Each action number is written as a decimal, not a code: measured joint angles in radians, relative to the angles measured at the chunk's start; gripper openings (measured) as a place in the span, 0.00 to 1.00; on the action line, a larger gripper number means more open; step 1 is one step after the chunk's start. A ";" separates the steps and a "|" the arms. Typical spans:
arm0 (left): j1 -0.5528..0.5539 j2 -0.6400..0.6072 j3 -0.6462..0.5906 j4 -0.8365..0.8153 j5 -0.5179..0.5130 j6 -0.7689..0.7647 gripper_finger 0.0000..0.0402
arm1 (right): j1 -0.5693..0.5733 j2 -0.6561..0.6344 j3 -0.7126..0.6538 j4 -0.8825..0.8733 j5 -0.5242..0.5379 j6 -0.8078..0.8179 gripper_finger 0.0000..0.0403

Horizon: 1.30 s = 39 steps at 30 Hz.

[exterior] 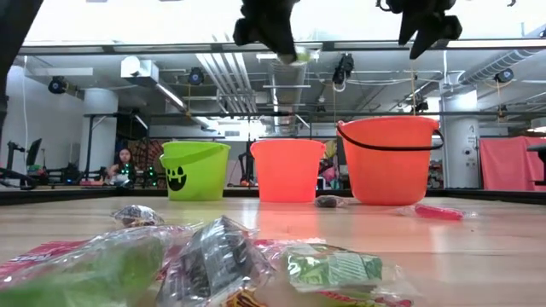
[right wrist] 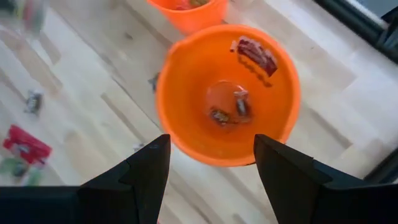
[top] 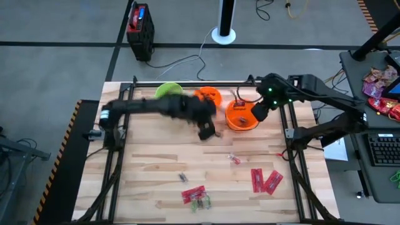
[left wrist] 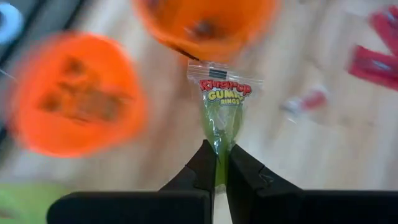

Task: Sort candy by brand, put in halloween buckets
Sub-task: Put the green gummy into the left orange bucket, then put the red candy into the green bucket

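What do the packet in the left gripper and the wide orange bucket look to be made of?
The packet pinched in the left gripper looks like thin clear plastic film: glossy, see-through over green contents, printed label on top. The wide orange bucket under the open right gripper looks like smooth moulded plastic, evenly coloured, slightly shiny.

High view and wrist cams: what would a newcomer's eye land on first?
The left gripper, above the table near the middle orange bucket, pinches a green gummy-ring packet. The right gripper hangs open over the wider orange bucket, which holds a few candies. Red packets lie scattered on the near part of the table.
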State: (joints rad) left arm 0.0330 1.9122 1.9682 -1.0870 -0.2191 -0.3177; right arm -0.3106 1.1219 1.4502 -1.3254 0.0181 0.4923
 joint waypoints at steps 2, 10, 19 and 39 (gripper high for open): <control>0.069 -0.024 0.000 0.003 0.001 0.083 0.00 | 0.023 -0.003 0.000 0.001 0.000 0.036 0.56; 0.353 0.013 -0.001 0.016 0.250 0.310 0.00 | 0.179 0.014 0.000 -0.006 -0.013 0.310 0.56; 0.462 0.140 -0.001 0.029 0.310 0.465 0.01 | 0.531 0.017 0.000 -0.006 -0.072 0.802 0.56; 0.472 0.193 0.000 0.039 0.376 0.577 0.32 | 0.869 0.218 -0.038 -0.009 -0.153 1.350 0.56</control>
State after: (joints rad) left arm 0.5053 2.1052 1.9678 -1.0481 0.1567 0.2588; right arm 0.5586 1.3401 1.4119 -1.3341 -0.1347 1.8425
